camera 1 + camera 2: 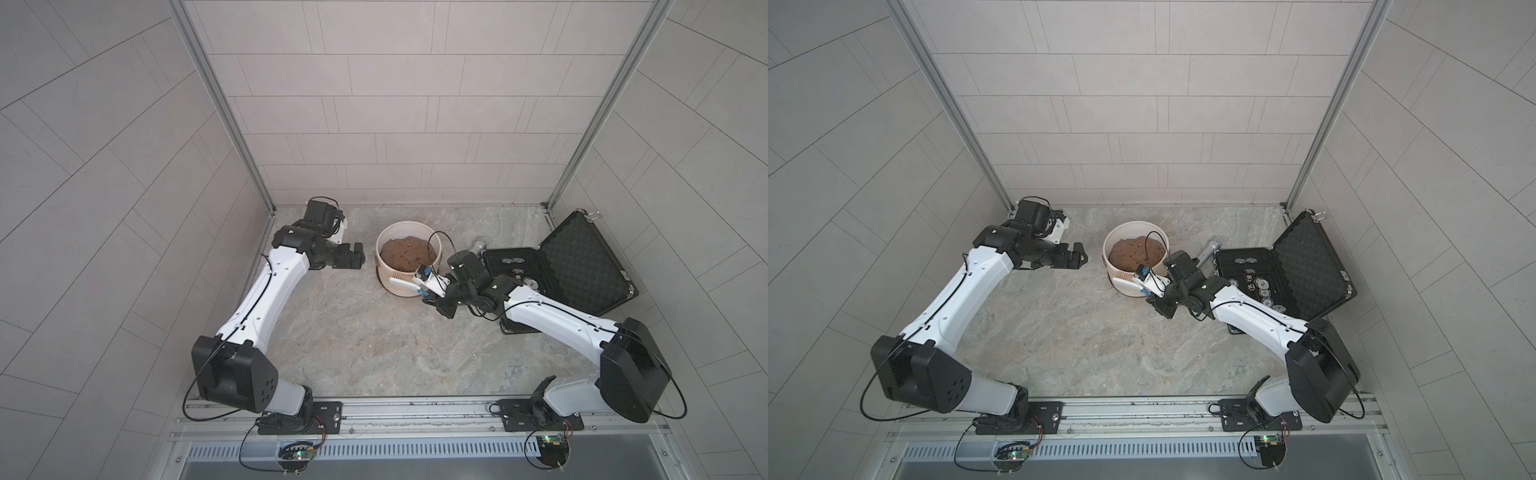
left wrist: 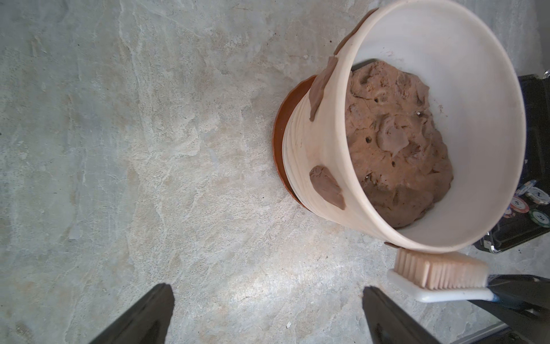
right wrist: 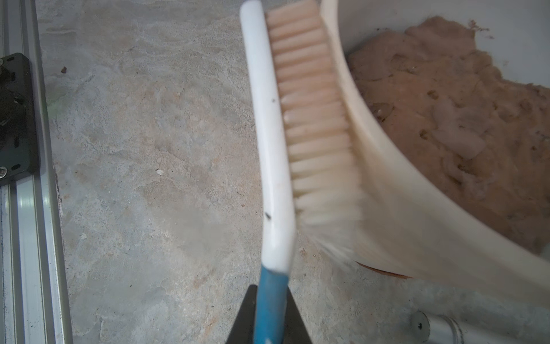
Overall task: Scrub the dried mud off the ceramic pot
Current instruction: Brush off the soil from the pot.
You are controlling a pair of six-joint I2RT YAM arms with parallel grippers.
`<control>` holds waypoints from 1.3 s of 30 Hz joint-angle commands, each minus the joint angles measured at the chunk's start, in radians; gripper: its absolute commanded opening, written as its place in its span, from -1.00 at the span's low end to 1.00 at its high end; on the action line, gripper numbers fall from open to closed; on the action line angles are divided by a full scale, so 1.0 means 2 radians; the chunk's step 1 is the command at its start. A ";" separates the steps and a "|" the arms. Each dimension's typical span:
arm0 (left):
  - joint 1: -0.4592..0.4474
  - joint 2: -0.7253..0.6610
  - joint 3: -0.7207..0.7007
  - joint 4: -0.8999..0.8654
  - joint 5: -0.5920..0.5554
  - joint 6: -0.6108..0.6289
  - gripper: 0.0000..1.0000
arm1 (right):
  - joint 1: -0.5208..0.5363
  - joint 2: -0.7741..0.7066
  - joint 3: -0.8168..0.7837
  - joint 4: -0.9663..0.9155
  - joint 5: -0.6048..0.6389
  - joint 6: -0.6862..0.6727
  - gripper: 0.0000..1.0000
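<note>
Scrubbing step: the right end effector point(image 3: 269, 300) pinches the brush point(image 3: 285, 134), bristles against the near wall of the ceramic pot point(image 1: 381, 266), which stands by the surface's point(image 1: 353, 332) far edge. The left end effector point(image 2: 266, 287) hovers spread. Dried mud point(image 2: 326, 186) clings to the pot's left-facing wall, so the brush probably must work round there.

Left arm point(image 1: 266, 291) stretches out, left jaws wide; right arm point(image 1: 552, 316) bends, right jaws clamped.
</note>
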 commanded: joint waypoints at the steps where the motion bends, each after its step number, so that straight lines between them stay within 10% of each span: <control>1: 0.000 -0.018 -0.011 0.003 0.003 0.010 1.00 | -0.009 0.016 0.017 0.004 0.003 0.004 -1.00; 27: 0.000 -0.010 -0.024 0.005 0.020 0.011 1.00 | 0.120 -0.059 -0.025 -0.033 0.060 0.072 -1.00; 39: 0.093 -0.012 0.019 -0.026 -0.013 -0.066 1.00 | 0.184 0.078 0.137 -0.001 0.197 0.458 -1.00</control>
